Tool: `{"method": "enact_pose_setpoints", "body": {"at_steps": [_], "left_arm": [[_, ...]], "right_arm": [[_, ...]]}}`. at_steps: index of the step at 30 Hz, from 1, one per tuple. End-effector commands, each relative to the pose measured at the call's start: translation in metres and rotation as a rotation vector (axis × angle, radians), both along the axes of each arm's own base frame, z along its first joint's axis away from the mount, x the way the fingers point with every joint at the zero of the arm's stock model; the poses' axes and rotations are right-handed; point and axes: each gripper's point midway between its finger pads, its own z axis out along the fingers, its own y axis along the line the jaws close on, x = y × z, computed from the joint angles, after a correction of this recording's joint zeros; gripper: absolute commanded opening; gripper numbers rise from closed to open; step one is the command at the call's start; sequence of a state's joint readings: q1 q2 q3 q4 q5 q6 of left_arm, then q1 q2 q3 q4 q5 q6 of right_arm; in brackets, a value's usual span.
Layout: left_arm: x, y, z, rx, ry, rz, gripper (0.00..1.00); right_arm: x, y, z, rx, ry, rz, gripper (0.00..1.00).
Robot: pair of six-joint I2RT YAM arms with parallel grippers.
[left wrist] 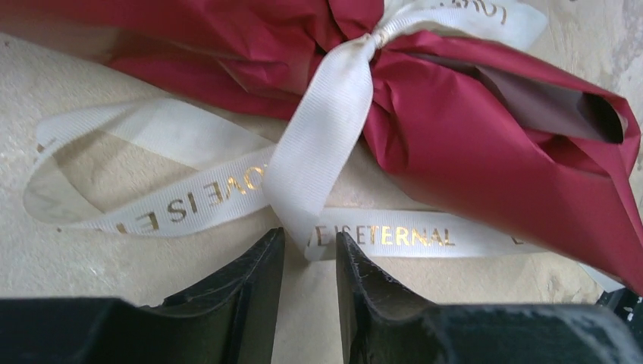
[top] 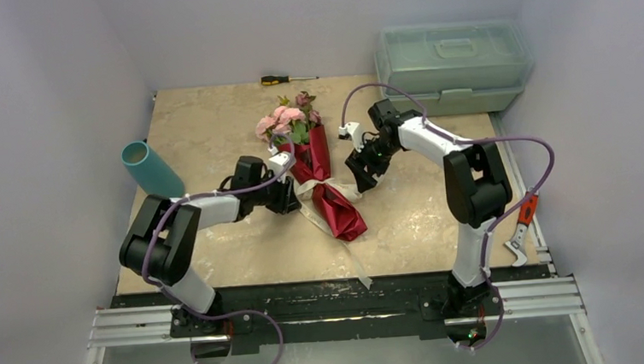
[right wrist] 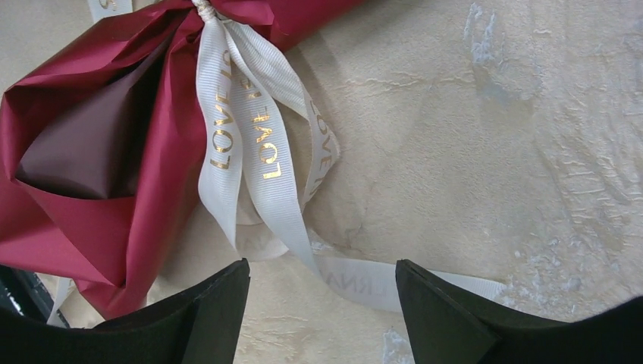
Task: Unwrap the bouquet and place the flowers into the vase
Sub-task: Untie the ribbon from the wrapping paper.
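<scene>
The bouquet (top: 318,169) lies on the table's middle, its pink flowers (top: 284,120) pointing to the back and its maroon paper (left wrist: 470,129) tied with a cream ribbon (left wrist: 326,129). My left gripper (top: 289,194) sits at the bouquet's left side. In the left wrist view its jaws (left wrist: 309,236) stand a narrow gap apart, and a folded ribbon end hangs right at their tips. My right gripper (top: 359,178) is on the bouquet's right, open wide (right wrist: 322,264) over a ribbon tail (right wrist: 364,280) lying flat on the table. The teal vase (top: 148,167) stands upright at the left edge.
A pale green toolbox (top: 452,66) stands at the back right. A yellow-handled screwdriver (top: 287,79) lies along the back edge. An orange-handled tool (top: 523,224) rests on the right rail. Walls close in left, right and behind.
</scene>
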State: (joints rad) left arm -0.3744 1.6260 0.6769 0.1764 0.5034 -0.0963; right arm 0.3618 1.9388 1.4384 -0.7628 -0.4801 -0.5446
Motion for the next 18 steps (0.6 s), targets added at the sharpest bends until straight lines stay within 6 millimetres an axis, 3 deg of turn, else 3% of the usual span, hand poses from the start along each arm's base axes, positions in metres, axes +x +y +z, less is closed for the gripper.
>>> {"method": "enact_pose_setpoints", "body": {"at_steps": [1,8,11,18], "left_arm": [[0.025,-0.009,0.009,-0.029,-0.034,0.035,0.29],[0.032,-0.012,0.010,-0.026,-0.020,0.036,0.10],[0.031,-0.008,0.013,0.002,-0.019,0.037,0.00],[0.024,0.008,0.023,0.078,-0.019,0.057,0.00]], "right_arm": [[0.010,0.005,0.014,0.015,-0.067,0.035,0.73],[0.014,0.003,-0.004,-0.009,-0.065,0.036,0.55],[0.010,0.000,-0.012,-0.021,-0.053,0.038,0.54],[0.002,-0.006,-0.032,-0.047,-0.032,0.045,0.51]]}}
